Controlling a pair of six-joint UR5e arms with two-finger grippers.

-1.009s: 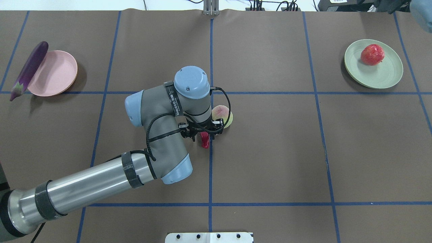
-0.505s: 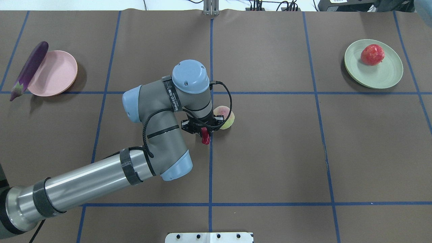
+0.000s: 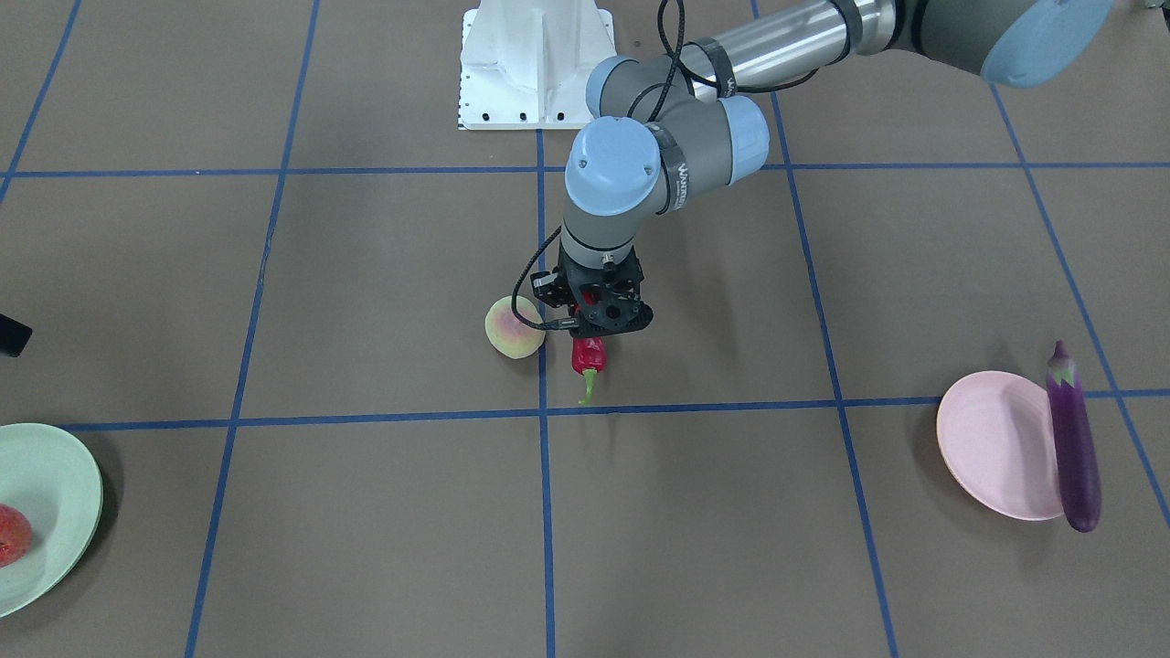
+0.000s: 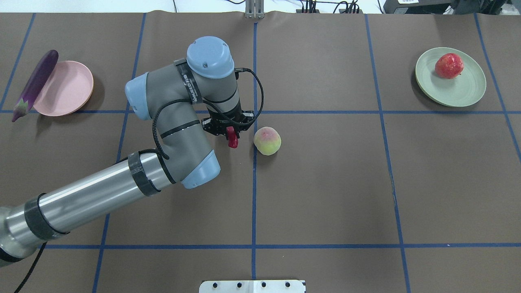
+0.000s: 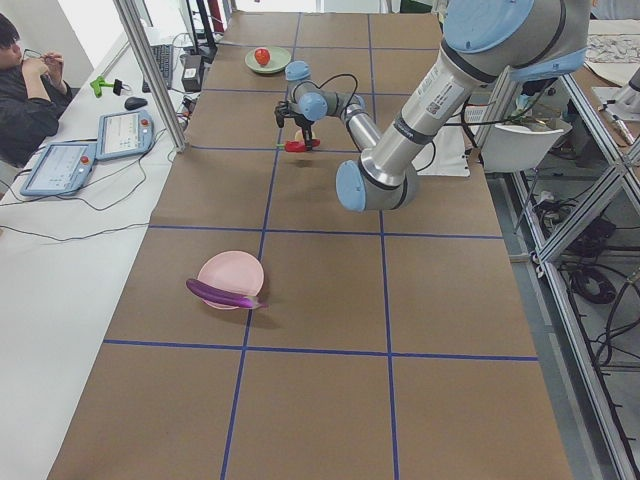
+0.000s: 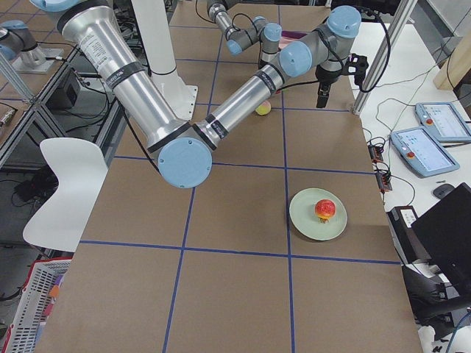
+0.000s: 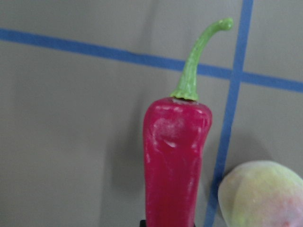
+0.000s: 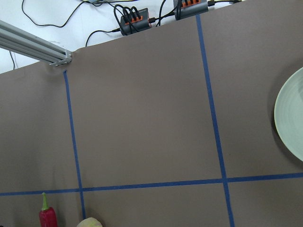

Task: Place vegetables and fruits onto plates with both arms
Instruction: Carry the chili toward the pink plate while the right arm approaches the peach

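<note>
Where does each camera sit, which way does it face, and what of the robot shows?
Front-facing: across the table, facing the base; left arm, left gripper shut on chili pepper.
Overhead: behind robot, looking down; left arm from lower left.
Exterior left: table end by pink plate; left arm near.
Exterior right: end by green plate; right arm near.
Left wrist: down along the chili pepper; no arm.
Right wrist: high over table; no arm.
Both wrists see chili pepper and yellow-green fruit.

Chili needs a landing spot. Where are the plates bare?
The pink plate is bare except its left rim, where the eggplant lies. The green plate is free in its near half, before the red fruit. Crowded: mid-table, where the left gripper holds the chili beside the yellow-green fruit.
</note>
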